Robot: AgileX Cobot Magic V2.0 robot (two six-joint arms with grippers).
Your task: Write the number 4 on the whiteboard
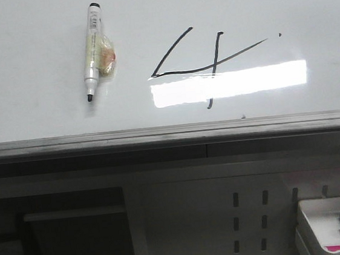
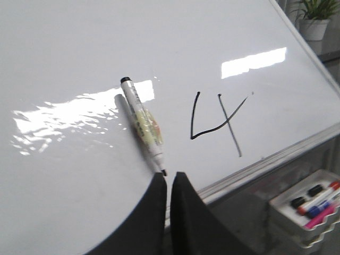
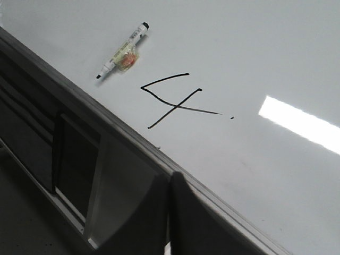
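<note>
A black hand-drawn number 4 stands on the glossy whiteboard. It also shows in the left wrist view and the right wrist view. An uncapped white marker with a yellowish wrap lies loose on the board left of the 4, tip toward the grey edge. My left gripper is shut and empty, its tips well back from the board and marker. My right gripper is shut and empty held back from the board, apart from the marker.
The board's grey metal edge runs across the front. Below it is a grey perforated panel and a white tray with several spare markers at the lower right. A potted plant stands beyond the board's corner.
</note>
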